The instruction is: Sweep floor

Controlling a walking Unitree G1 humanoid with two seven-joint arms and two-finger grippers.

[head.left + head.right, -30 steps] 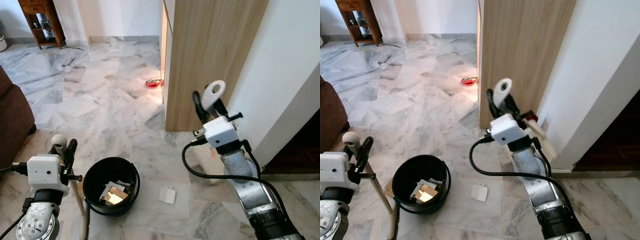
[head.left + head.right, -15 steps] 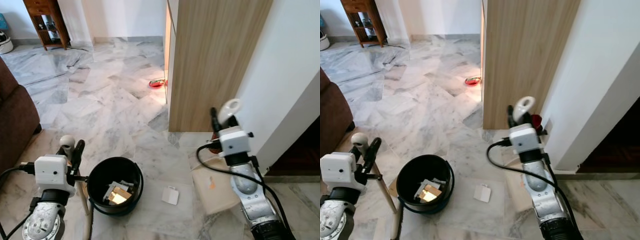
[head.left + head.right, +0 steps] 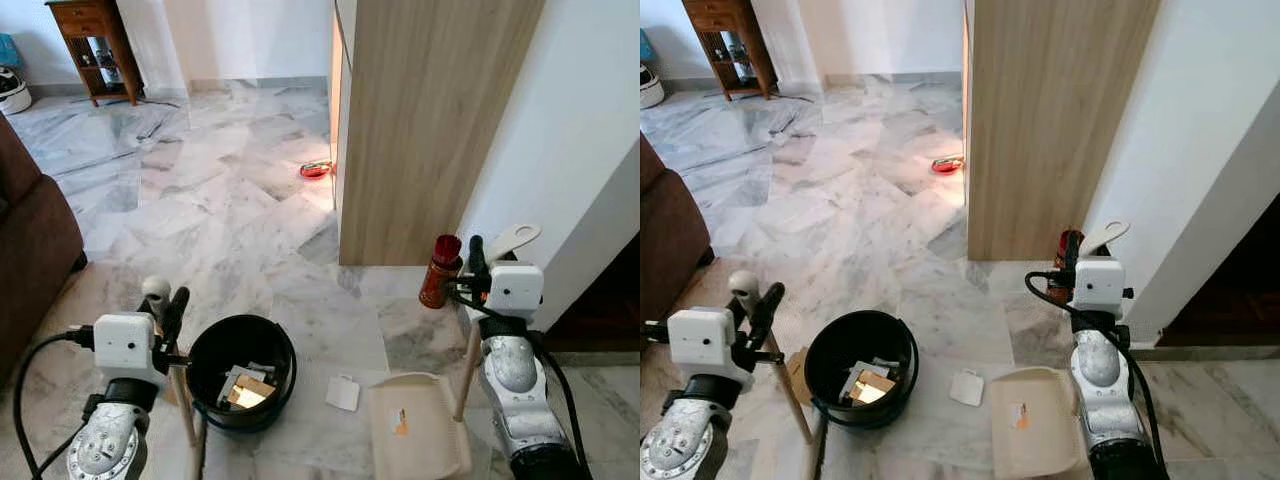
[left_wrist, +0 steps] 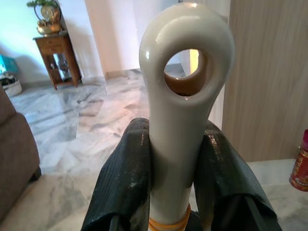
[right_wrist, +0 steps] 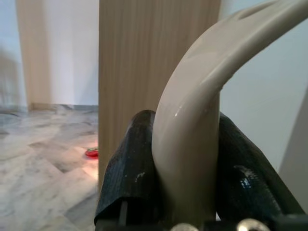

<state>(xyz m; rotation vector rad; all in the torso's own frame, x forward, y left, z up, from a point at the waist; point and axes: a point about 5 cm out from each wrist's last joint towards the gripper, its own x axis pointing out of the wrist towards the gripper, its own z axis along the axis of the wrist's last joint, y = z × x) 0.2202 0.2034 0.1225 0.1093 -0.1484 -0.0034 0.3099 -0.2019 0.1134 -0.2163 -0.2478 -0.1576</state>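
Right end effector [image 3: 478, 262] is gripping the dustpan [image 3: 417, 430] handle, left end effector [image 3: 166, 305] clenching the broom handle [image 4: 185, 96]; the pan is well clear of the bucket [image 3: 240, 385].

Head pair: two eyes set high, facing forward and down, both taking in the marble floor [image 3: 230, 200], the black bucket [image 3: 241, 372] and the wood panel [image 3: 430, 120]. Left wrist camera: pressed close along its pincer [image 4: 174, 192], facing the side table [image 4: 57, 57] across the room. Right wrist camera: equally close, facing the wood panel [image 5: 159, 57], shared with the head pair.
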